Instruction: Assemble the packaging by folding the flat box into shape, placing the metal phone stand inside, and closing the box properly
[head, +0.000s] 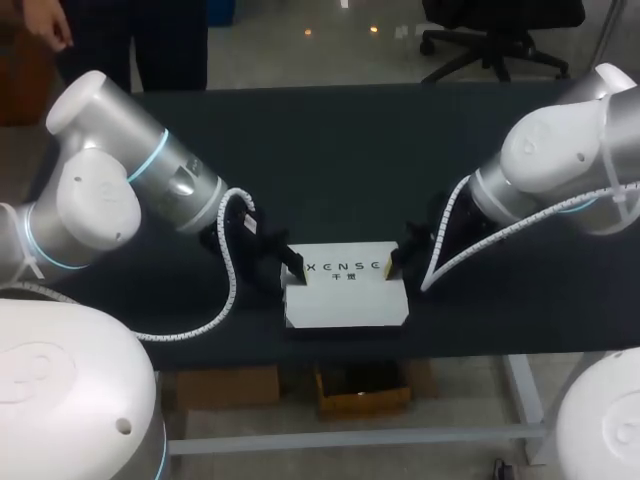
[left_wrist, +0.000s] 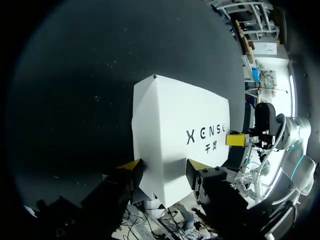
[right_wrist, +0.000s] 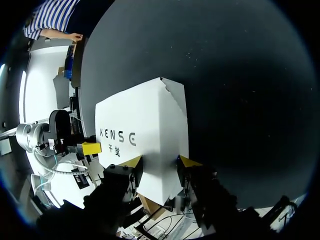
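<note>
A white box (head: 345, 295) with dark lettering on one face lies near the front edge of the table, folded partly into shape with its front flap still out. My left gripper (head: 292, 265) is at the box's left end and my right gripper (head: 392, 262) at its right end. In the left wrist view the box (left_wrist: 180, 135) has its end between the two yellow tips of the left gripper (left_wrist: 165, 165), which touch it from both sides. The right gripper (right_wrist: 160, 161) grips the other end of the box (right_wrist: 145, 135) the same way. No metal phone stand is in view.
The black table (head: 350, 150) stretches wide and bare behind the box and to both sides. Its front edge (head: 350, 345) runs just below the box. Each arm's cable loops down beside its gripper.
</note>
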